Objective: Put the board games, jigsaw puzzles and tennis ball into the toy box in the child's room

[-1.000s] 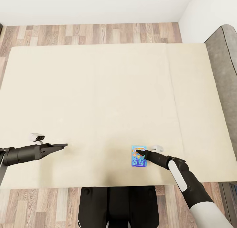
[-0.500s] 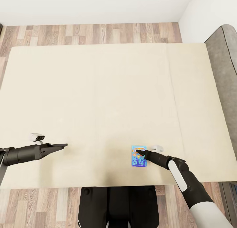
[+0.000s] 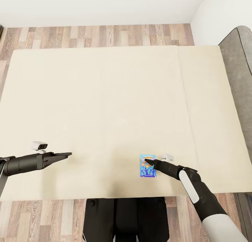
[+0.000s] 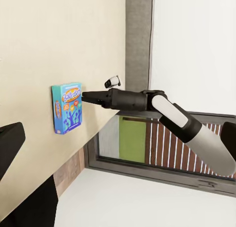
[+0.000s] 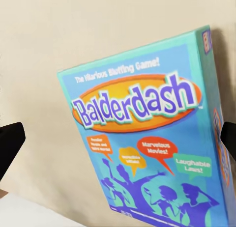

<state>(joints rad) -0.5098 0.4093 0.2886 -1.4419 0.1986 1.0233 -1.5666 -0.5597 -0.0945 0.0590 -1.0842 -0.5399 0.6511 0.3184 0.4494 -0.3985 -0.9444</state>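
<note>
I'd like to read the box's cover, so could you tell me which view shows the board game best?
The right wrist view: the board game spans it, its "Balderdash" title readable. The head view shows it small on the bed; the left wrist view shows its cover small, by the right hand.

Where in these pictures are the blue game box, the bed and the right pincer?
Game box (image 5: 147,138): right wrist view, on the middle of its printed lid.
Bed (image 3: 98,95): head view, on the bare beige mattress.
Right pincer (image 3: 147,161): head view, at its dark fingertips over the box.

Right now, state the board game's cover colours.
Board game: teal-blue, orange oval, clearest in right wrist view.
</note>
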